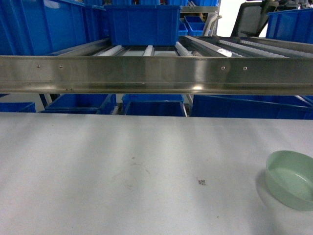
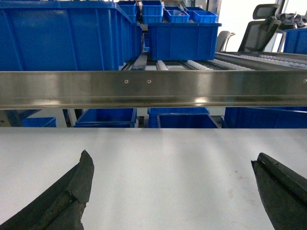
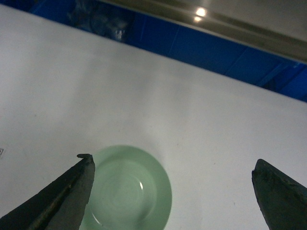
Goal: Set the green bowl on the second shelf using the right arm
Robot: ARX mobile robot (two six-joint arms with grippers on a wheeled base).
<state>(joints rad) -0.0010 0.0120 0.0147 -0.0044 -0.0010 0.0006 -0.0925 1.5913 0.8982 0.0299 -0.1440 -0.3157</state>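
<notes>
White tabletop [image 1: 122,166] is filling the foreground of the head view, with a stainless-steel rack rail [image 1: 156,73] running across behind it. Above that rail, the second shelf [image 1: 146,50] is showing its roller rails and is carrying a deep blue crate [image 1: 143,24]. More blue crates [image 1: 83,104] are sitting on the level below.

The green bowl [image 1: 291,179] is resting upright on the tabletop at the right edge of the head view, well apart from the rack. A small printed marker [image 1: 202,182] is lying on the tabletop to its left.

In the right wrist view, the right gripper [image 3: 172,191] is hanging above the bowl with jaws spread wide, gripping nothing. In the left wrist view, the left gripper [image 2: 172,191] is hanging over bare tabletop, its jaws likewise spread apart.
</notes>
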